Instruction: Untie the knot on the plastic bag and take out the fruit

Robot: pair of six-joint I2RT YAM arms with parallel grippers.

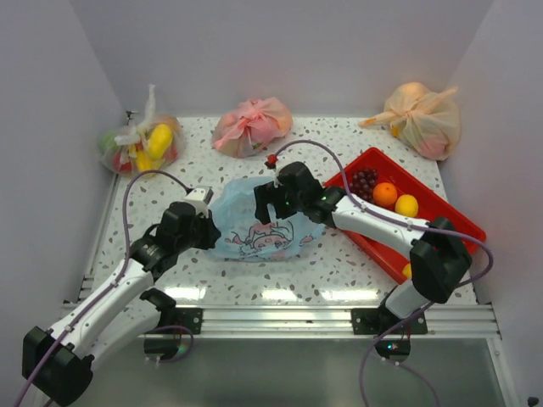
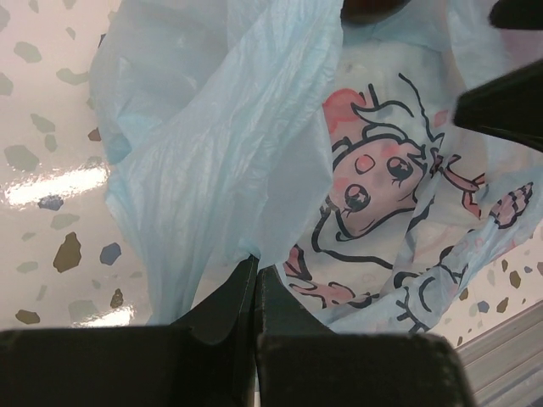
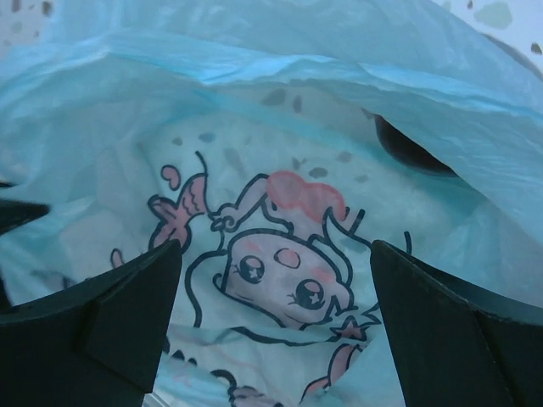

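Observation:
The light blue plastic bag (image 1: 246,233) with the pink-and-dark cartoon print lies flat and slack mid-table. No knot shows on it; its mouth gapes in the right wrist view (image 3: 280,127). My left gripper (image 1: 204,227) is shut on a fold of the bag's left edge (image 2: 254,267). My right gripper (image 1: 276,208) is open over the bag, its jaws wide apart with the print between them (image 3: 276,263). A dark purple grape bunch (image 1: 365,181), an orange (image 1: 385,194) and a yellow lemon (image 1: 406,205) lie in the red tray (image 1: 450,216). A dark shape (image 3: 407,148) under the bag's upper layer is unclear.
Along the back stand a clear bag with yellow fruit (image 1: 140,144), a pink knotted bag (image 1: 252,125) and an orange knotted bag (image 1: 422,119). White walls close in the left, back and right. Another yellow fruit (image 1: 407,270) sits at the tray's near end.

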